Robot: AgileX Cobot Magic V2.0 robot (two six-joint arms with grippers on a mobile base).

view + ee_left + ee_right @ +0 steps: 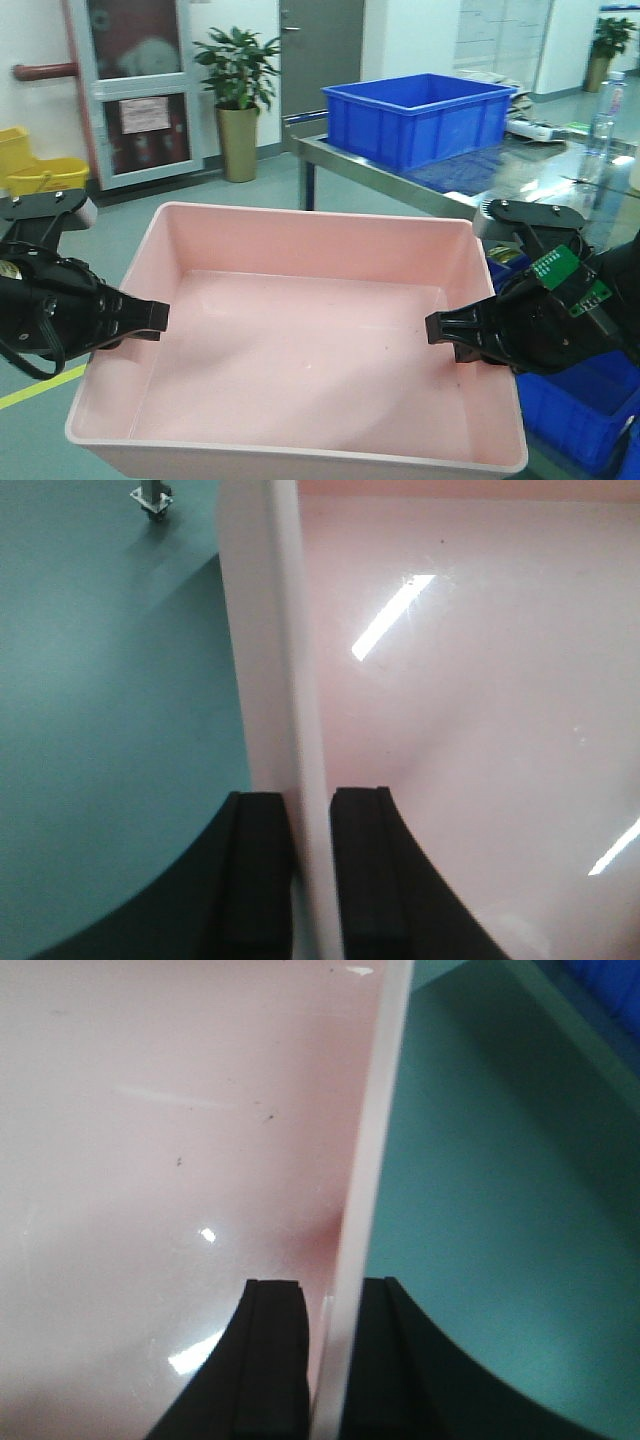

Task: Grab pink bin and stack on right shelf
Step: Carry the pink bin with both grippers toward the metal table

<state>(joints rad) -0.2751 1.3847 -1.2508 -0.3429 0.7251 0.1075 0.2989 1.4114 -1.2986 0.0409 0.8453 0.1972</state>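
Left gripper [311,815]: black padded fingers [262,880] clamped on the left wall of the wide, shallow, pale-pink plastic bin [300,340], one pad outside and one inside, with the rolled rim between them. Right gripper [333,1300]: the same pinch on the opposite wall. Bin carried between both arms over the green floor [110,730], roughly level, apparently clear of any support and not yet on the shelf.

Keep both pinches firm and move the arms as one. Hold the spacing constant, so the thin walls neither bow nor slide out of the pads. Carry forward and right toward the steel-framed shelf with the dark glossy top [440,180], well apart for now. Aim for bare surface beside the blue ribbed plastic crate [420,115] standing there. Lower until the base bears weight before releasing.

Empty inside. Smooth sloping walls, glossy with light streaks, a few dark specks on the bottom. Probably light, though flexible at the rim.
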